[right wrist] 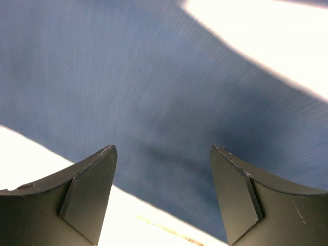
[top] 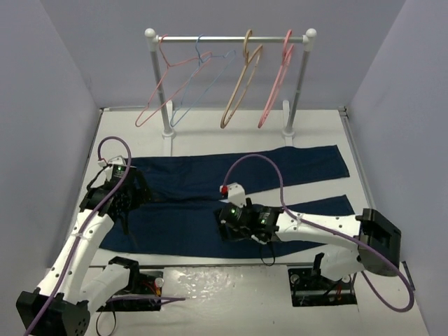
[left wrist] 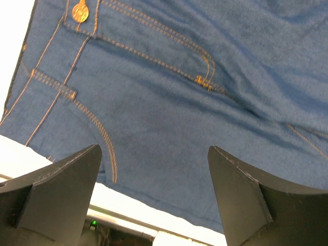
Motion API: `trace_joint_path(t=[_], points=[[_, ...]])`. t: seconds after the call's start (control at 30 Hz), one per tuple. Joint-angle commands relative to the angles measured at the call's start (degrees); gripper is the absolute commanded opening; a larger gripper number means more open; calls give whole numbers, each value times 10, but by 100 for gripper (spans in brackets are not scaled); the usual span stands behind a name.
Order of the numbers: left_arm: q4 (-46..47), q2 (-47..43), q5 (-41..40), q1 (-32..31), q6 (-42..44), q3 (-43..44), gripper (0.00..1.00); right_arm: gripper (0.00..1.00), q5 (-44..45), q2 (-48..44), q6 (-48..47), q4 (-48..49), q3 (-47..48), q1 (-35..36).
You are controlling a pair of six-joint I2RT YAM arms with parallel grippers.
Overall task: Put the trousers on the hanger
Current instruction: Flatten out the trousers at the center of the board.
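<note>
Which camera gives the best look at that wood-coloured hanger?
The top external view: the hanger hangs from the rail, seen whole. Both wrist views miss it, showing the trousers instead.

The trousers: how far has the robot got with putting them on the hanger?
Nothing looks finished: the trousers lie flat on the table and the tan hanger hangs on the rail. In hand: open left fingers sit over the waistband, open right fingers over the near leg. Still to do: gripping, lifting, draping.

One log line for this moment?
dark navy cloth trousers: lying flat | tan hanger: hung on rail | left gripper: open over waistband | right gripper: open over leg
</note>
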Motion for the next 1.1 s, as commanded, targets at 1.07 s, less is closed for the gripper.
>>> trace_joint_path(t=[1.07], points=[[394,497,126,221,22,157,82,66,-189,253,-32,223,102,-820]])
